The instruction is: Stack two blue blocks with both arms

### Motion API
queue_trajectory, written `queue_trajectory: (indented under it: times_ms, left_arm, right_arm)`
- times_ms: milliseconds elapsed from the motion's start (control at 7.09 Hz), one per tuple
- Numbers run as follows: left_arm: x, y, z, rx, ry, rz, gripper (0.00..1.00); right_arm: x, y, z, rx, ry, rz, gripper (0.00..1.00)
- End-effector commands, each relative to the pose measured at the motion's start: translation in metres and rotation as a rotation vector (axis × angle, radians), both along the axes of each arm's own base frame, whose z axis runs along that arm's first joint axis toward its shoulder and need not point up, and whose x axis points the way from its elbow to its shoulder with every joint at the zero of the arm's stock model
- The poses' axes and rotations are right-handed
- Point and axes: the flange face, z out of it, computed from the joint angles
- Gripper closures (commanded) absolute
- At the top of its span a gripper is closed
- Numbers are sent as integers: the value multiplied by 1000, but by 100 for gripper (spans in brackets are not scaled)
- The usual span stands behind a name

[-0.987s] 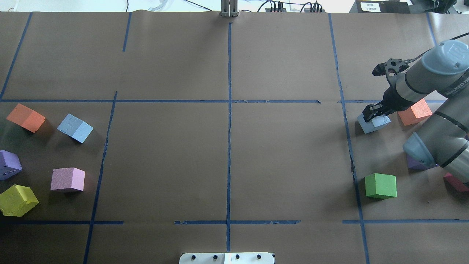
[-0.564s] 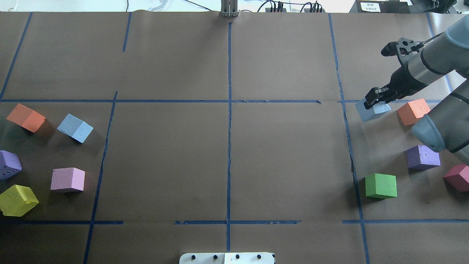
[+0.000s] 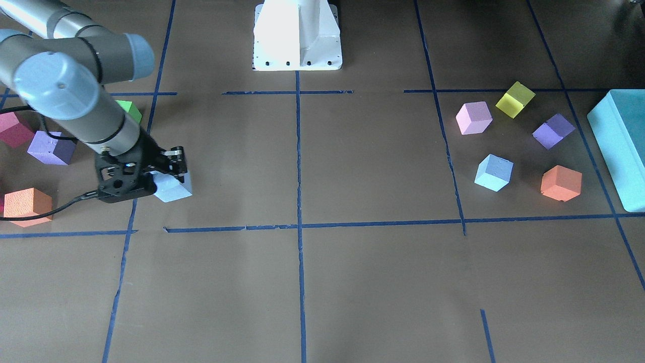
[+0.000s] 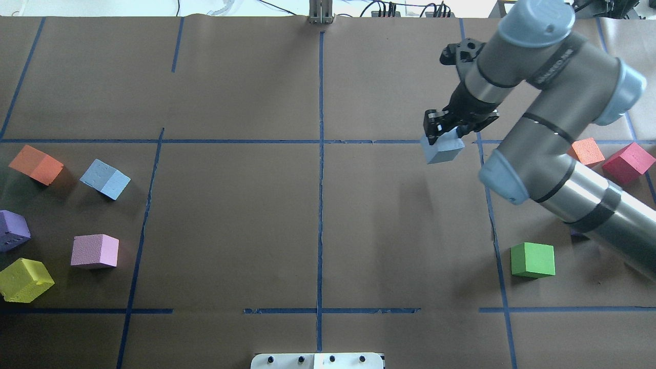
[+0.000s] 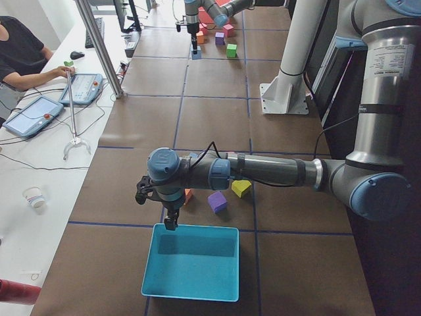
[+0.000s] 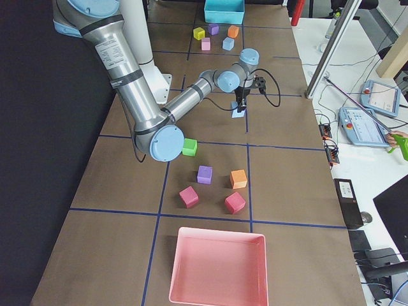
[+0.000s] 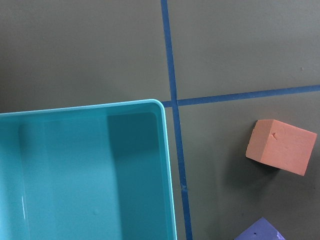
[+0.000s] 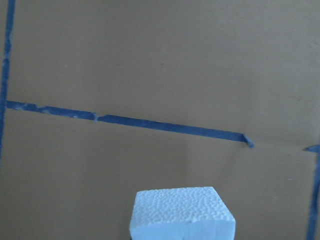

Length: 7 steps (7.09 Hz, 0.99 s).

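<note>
The brown surface (image 4: 230,230), gridded with blue tape (image 4: 321,205), carries a blue block (image 4: 105,178) near an orange cube (image 4: 36,164) at one end and a green cube (image 4: 533,260) at the other.

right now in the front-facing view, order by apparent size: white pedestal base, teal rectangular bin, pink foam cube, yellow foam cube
1. white pedestal base and teal bin: similar, both cropped, unranked.
2. pink foam cube and yellow foam cube: look alike.
</note>
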Motion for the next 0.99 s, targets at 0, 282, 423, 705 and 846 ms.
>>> queue_trajectory:
  times_ms: [0, 282, 423, 705, 846]
  left_arm:
    - [0, 0, 1, -1, 0, 0, 0]
    - [0, 0, 1, -1, 0, 0, 0]
    - [0, 0, 0, 1, 0, 0, 0]
    - [0, 0, 1, -1, 0, 0, 0]
    - [0, 0, 1, -1, 0, 0, 0]
  right_arm:
    - [-133, 27, -89, -73, 33, 132, 100]
    - [-187, 38, -110, -87, 61, 132, 98]
    - [-194, 43, -108, -80, 69, 125, 98]
    - [-222, 43, -116, -79, 88, 115, 96]
    - [-227, 46, -116, -69, 73, 111, 92]
